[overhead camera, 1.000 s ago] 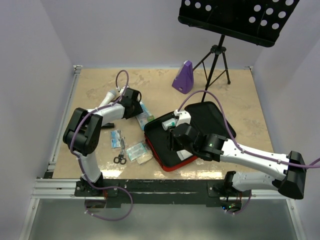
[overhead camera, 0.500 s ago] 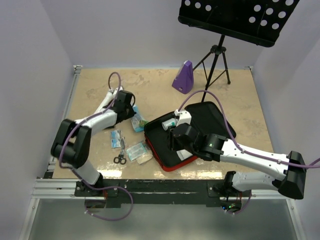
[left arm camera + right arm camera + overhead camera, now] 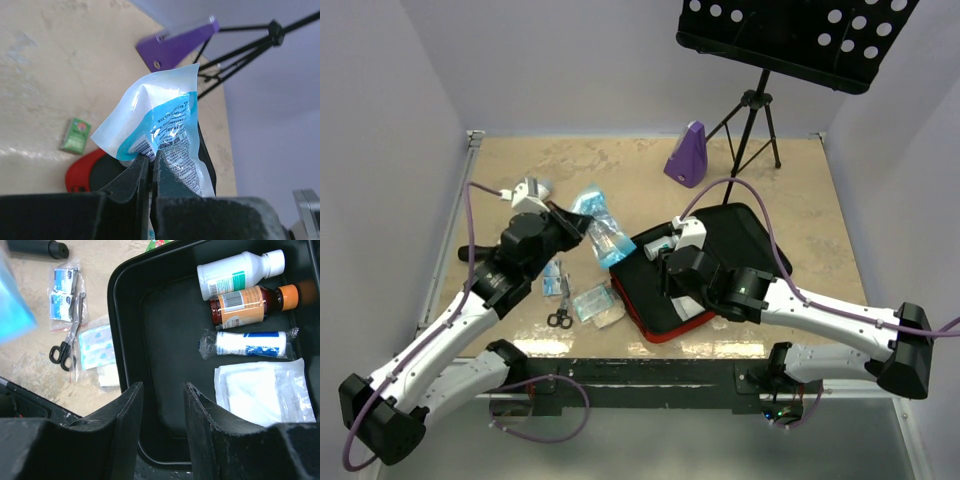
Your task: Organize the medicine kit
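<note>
Clamping a blue-and-white plastic pouch (image 3: 160, 115), the left gripper (image 3: 150, 167) should release it low over the open red fabric medicine kit (image 3: 638, 305) lying beneath the right gripper (image 3: 162, 390), whose fingers stand parted, empty.

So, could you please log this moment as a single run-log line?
left gripper: shut on blue packet, in the air | right gripper: open, empty, above open medicine kit

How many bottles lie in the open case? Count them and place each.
2. The white bottle lies near the medicine kit's rim; the amber bottle lies right beside it. Others may be hidden outside this view.
</note>
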